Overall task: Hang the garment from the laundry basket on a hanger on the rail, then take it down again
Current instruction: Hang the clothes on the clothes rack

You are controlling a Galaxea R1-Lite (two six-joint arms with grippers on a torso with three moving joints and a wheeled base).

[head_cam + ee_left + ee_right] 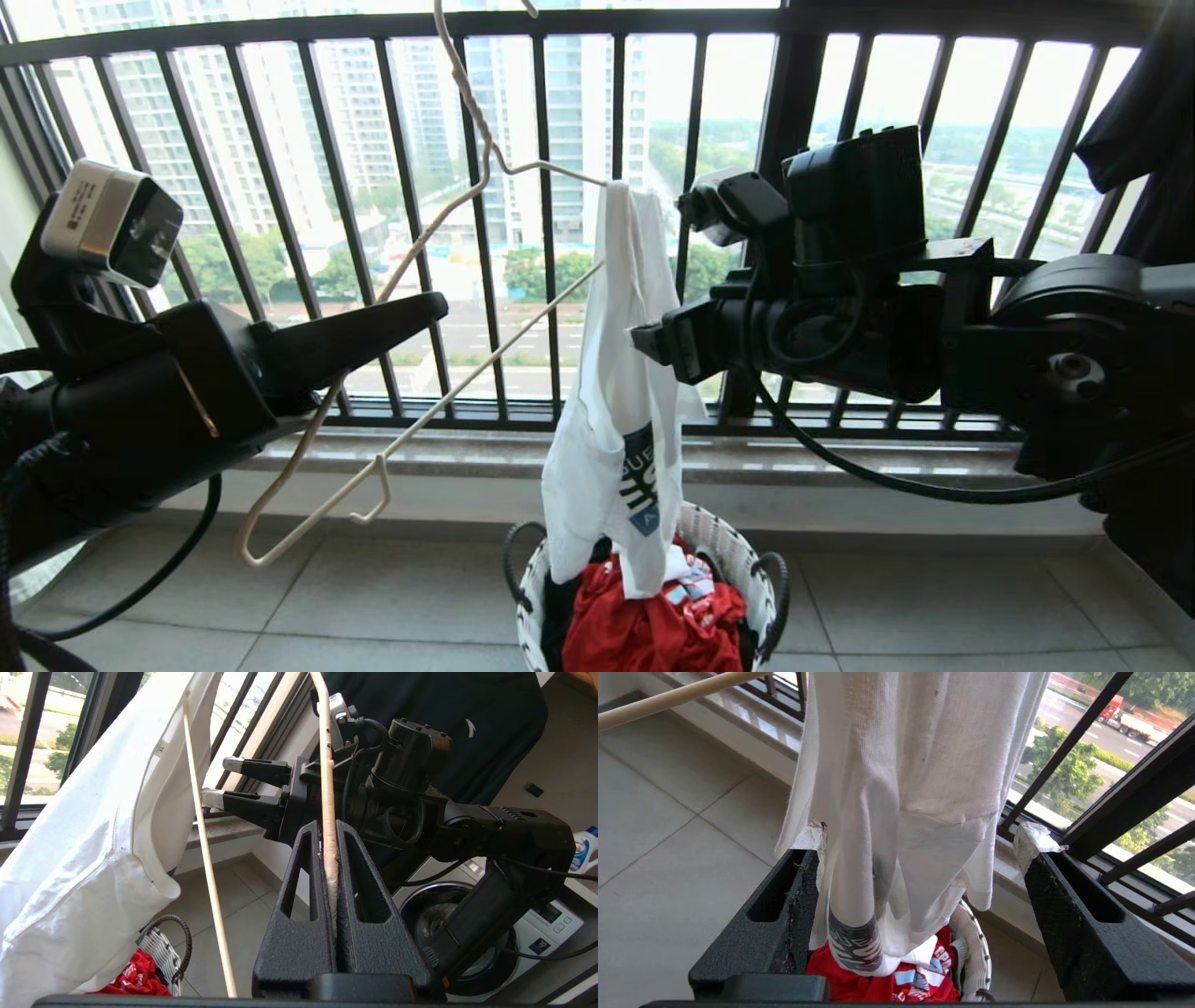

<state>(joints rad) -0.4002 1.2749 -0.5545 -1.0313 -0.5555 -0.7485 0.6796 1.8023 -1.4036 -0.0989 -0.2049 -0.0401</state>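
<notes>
Above the laundry basket (738, 551), the garment (616, 411) drapes from the hanger (411, 261) pinched by left fingers (299, 896); right fingers (1064, 891) gape wide.

White T-shirt (616, 411) dangles from tilted wire hanger (411, 271) above laundry basket (719, 541)

Bunched lengthwise, its blue emblem low, the shirt drapes over one hanger end; its hem reaches the white woven basket.
</notes>
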